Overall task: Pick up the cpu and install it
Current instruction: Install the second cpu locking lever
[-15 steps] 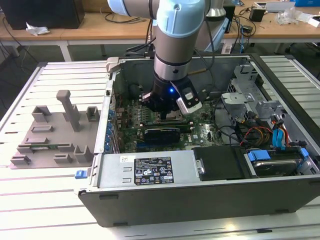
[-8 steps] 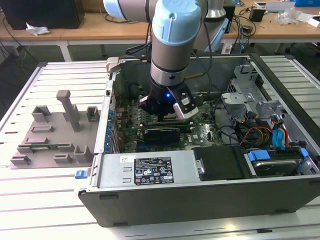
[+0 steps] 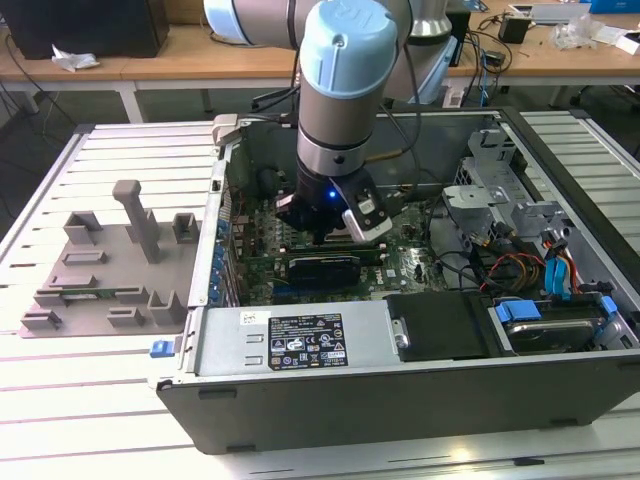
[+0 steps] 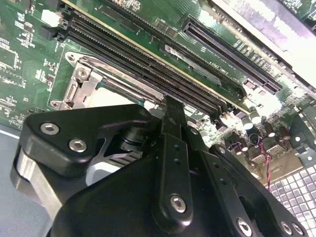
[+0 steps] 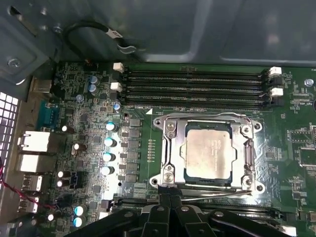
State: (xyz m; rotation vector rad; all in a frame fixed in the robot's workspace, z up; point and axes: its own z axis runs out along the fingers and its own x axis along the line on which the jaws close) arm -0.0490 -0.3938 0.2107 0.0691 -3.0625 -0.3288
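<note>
One cpu (image 5: 208, 152), seated flat in its motherboard socket (image 5: 168, 148); my tool (image 5: 170, 205) hangs just beside the socket's edge, fingers together, gripping nothing; I log the chip as installed

In the first wrist view, the square cpu with a dull silver-grey metal top (image 5: 208, 152) sat inside the shiny metal socket frame (image 5: 168, 148) on the green motherboard (image 5: 89, 98). The black gripper (image 5: 170, 201) hovered just beside that frame, perhaps touching its edge.
</note>
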